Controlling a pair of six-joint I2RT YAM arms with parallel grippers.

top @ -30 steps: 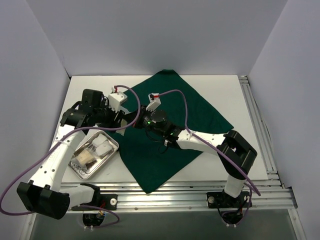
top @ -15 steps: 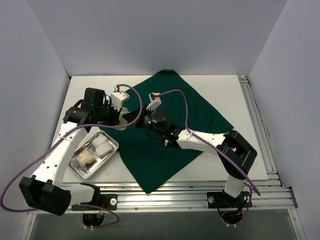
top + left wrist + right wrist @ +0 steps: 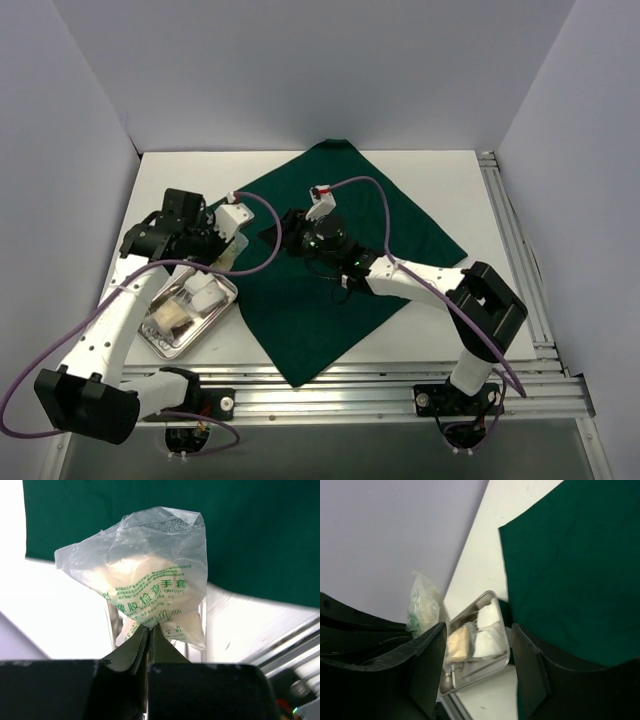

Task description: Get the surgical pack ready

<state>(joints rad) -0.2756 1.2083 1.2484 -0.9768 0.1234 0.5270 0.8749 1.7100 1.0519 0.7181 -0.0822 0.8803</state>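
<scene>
Packet [image 3: 150, 587] of crinkled clear plastic pinched in left gripper [image 3: 149, 629], right gripper [image 3: 479, 632] spread empty, shiny steel tray [image 3: 470, 608]

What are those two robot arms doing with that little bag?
They're getting surgery things ready. The left gripper is pinched shut on a clear packet of gloves, near the steel tray. The right gripper is open and empty, over the green drape. White gauze pads lie in the tray, which sits beside the drape.

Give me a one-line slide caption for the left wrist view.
Left gripper pinches a clear packet with green print, dark green drape and white table behind it.
</scene>
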